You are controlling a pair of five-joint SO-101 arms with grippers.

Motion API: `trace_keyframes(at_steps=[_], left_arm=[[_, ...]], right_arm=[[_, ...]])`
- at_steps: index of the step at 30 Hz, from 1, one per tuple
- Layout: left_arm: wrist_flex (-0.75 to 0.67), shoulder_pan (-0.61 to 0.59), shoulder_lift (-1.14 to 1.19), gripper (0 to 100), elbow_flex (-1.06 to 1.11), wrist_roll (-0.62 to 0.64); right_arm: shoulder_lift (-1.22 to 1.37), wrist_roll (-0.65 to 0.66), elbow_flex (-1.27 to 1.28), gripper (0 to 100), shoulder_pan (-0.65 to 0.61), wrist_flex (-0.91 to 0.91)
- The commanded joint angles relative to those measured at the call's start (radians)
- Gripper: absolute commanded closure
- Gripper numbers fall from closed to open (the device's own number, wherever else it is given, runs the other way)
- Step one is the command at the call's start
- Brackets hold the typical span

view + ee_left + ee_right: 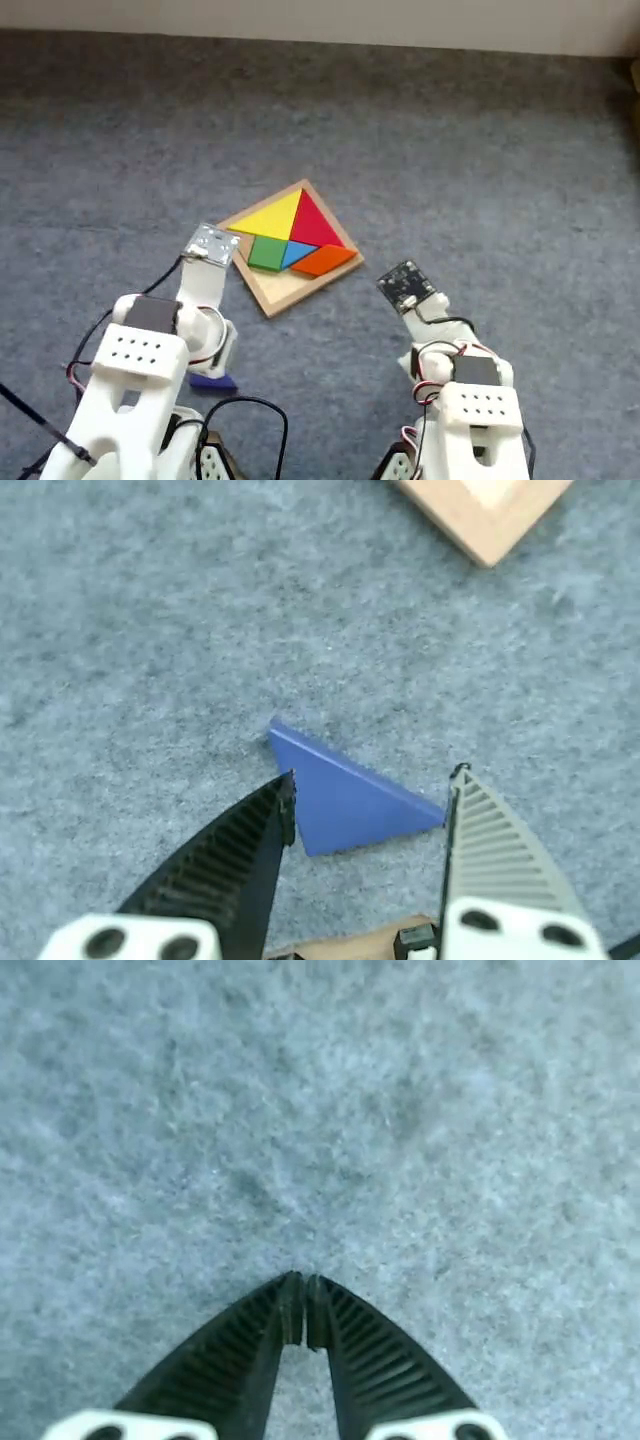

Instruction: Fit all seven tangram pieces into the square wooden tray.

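While open astride the blue triangle [340,805], left pincer [373,776] on grey carpet [480,130]; right pincer [303,1280] closed; pale strip [300,20] beyond.

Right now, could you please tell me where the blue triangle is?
In the left wrist view, the blue triangle lies on the grey carpet between the tips of the open left tool, outside the wooden tray, nearer the robot.

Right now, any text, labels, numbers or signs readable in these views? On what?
None readable.
Tray and the pieces in it: plain, no print.
Blue triangle: blank.
Silver board and black board on the arms: any markings too small to read.
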Motion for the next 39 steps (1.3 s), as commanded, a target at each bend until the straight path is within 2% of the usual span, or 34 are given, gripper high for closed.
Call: trace_keyframes(at_steps=[1, 5, 11, 14, 18, 22, 26, 33, 36, 39], left_arm=[[-0.021, 0.081, 0.008, 75, -0.005, 0.041], [-0.078, 0.085, 0.145, 75, -0.016, 0.069], [-0.106, -0.054, 0.378, 75, -0.093, 0.069], [-0.114, -0.110, 0.427, 75, -0.117, 0.069], [-0.158, -0.117, 0.463, 75, -0.127, 0.075], [-0.186, -0.117, 0.466, 75, -0.153, 0.158], [-0.114, -0.117, 0.464, 76, -0.254, 0.160], [0.150, -0.119, 0.464, 76, -0.450, 0.150], [0.203, -0.119, 0.464, 80, -0.478, 0.023], [0.215, -0.119, 0.464, 95, -0.476, -0.150]], right_arm=[[-0.015, -0.026, -0.002, 97.5, 0.016, -0.039], [-0.019, -0.037, 0.042, 97.5, 0.016, -0.070], [-0.019, -0.037, 0.051, 97.5, 0.016, -0.074], [-0.019, -0.037, 0.053, 97.5, 0.016, -0.074], [-0.019, -0.037, 0.053, 97.5, 0.016, -0.074], [-0.019, -0.037, 0.053, 97.5, 0.018, -0.074], [-0.019, -0.037, 0.053, 97.5, 0.018, -0.074], [-0.019, -0.037, 0.053, 97.5, 0.019, -0.074], [-0.019, -0.037, 0.053, 97.5, 0.019, -0.074], [-0.019, -0.034, 0.053, 97.5, 0.019, -0.074]])
